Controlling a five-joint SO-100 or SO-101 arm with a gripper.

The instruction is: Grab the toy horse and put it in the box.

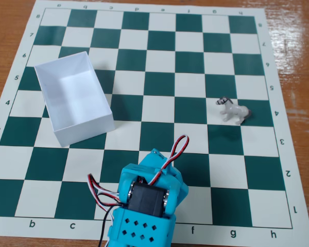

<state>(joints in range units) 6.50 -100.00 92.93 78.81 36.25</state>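
The toy horse (233,109) is a tiny white figurine with dark head marks and a grey tail. It stands on the right side of the chessboard, on a white square near row 4. The box (73,97), white and open-topped, sits on the left side of the board with nothing inside. My turquoise gripper (159,159) is low at the bottom centre, seen from behind, well short of both. Its servo and body hide the fingers, so their spread does not show. Nothing is visibly held.
A green and white chessboard mat (159,51) covers most of a wooden table (293,31). Red, white and black wires (177,146) loop over the arm's wrist.
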